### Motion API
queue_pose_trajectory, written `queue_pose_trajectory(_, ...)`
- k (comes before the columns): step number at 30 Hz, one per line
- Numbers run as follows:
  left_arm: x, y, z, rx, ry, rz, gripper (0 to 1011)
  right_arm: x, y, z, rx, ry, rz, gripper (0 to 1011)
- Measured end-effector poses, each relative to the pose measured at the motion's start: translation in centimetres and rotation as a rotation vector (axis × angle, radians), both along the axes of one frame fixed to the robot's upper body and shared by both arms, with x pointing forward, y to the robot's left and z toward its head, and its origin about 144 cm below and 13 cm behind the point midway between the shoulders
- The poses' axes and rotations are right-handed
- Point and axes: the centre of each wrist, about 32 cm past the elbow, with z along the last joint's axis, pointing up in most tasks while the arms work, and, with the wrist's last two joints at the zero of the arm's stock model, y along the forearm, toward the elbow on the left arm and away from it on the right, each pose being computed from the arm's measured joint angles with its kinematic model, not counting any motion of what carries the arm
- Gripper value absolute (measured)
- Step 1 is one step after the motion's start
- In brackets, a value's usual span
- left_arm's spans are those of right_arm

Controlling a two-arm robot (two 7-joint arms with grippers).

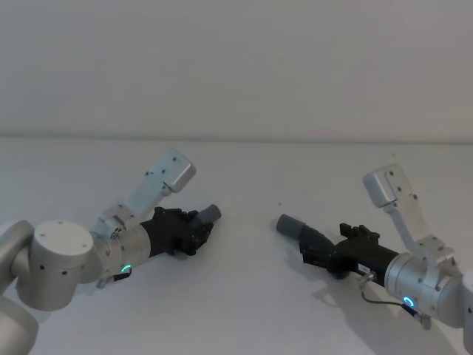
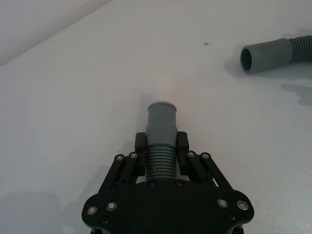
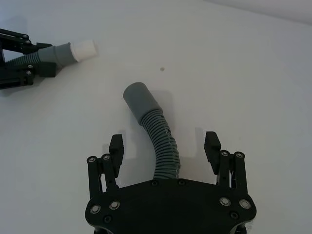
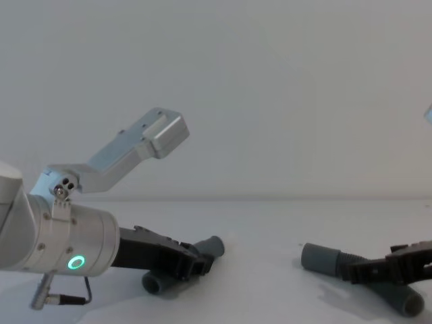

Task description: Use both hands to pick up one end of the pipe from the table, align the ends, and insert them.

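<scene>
The black two-fingered plastic left gripper (image 2: 162,145) is clamped on the ribs of the short dark grey corrugated hose piece (image 2: 160,165) behind its smooth cuff (image 2: 161,119), seemingly tilted up off the plain white table (image 1: 244,303), while the matching right gripper (image 3: 165,144) gapes wide, straddling but not touching the longer corrugated hose piece (image 3: 157,127) lying there.

The longer hose piece (image 3: 168,158), dark grey and ribbed, lies curved on the white table (image 1: 244,296), and its open cuff (image 3: 139,100) is smooth and round. The right gripper (image 3: 165,146) stands over its ribbed part with the fingers spread on both sides, not touching it. Well apart from this piece, on its cuff side, the left gripper (image 2: 162,141) clamps the ribs of the short hose piece (image 2: 161,165). Its pale-tipped cuff (image 2: 162,122) is tilted up and points past the open cuff, not at it.
</scene>
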Motion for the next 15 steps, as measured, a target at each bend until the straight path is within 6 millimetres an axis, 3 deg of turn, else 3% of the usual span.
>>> queue_pose_trajectory(15, 0.0, 0.0, 0.0, 0.0, 0.0, 0.0, 345, 0.15, 0.4, -0.25, 0.004, 0.03, -0.011, 1002)
